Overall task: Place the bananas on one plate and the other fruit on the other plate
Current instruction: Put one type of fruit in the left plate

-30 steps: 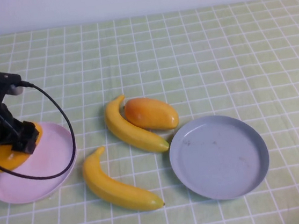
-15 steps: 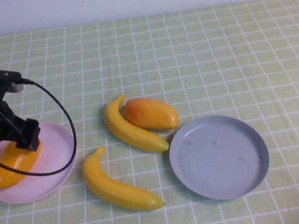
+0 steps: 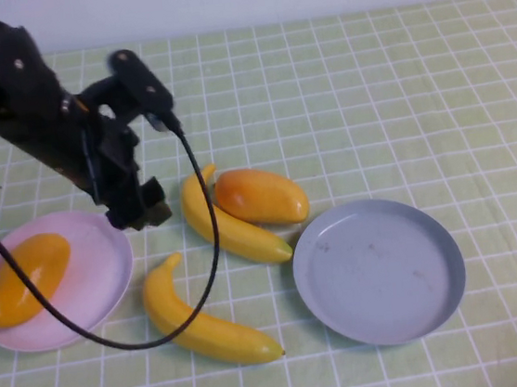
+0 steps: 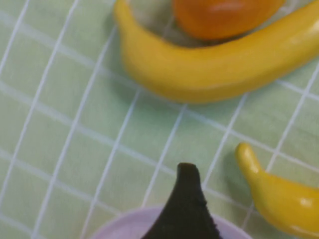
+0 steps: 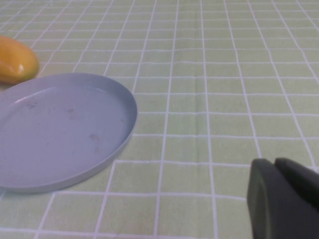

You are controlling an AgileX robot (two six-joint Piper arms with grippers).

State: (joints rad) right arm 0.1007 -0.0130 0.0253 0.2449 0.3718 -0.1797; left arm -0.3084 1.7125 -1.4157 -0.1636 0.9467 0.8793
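Note:
One orange fruit (image 3: 20, 277) lies on the pink plate (image 3: 94, 268) at the left. My left gripper (image 3: 141, 210) hangs just past that plate's right rim, open and empty. In the left wrist view only one of its fingers (image 4: 185, 209) shows, over the plate's rim (image 4: 119, 228). The second orange fruit (image 3: 261, 196) rests against a banana (image 3: 229, 225) mid-table. The other banana (image 3: 202, 317) lies nearer the front. At the right the grey-blue plate (image 3: 380, 273) has nothing on it. My right gripper (image 5: 275, 167) is shut above the cloth beside that plate (image 5: 60, 129), outside the high view.
A green checked cloth (image 3: 369, 97) covers the table. The left arm's black cable (image 3: 208, 227) loops down over the near banana. The wall runs along the far edge.
My left gripper has let go of the orange fruit, which now lies on the pink plate. The arm has lifted and swung right, towards the bananas.

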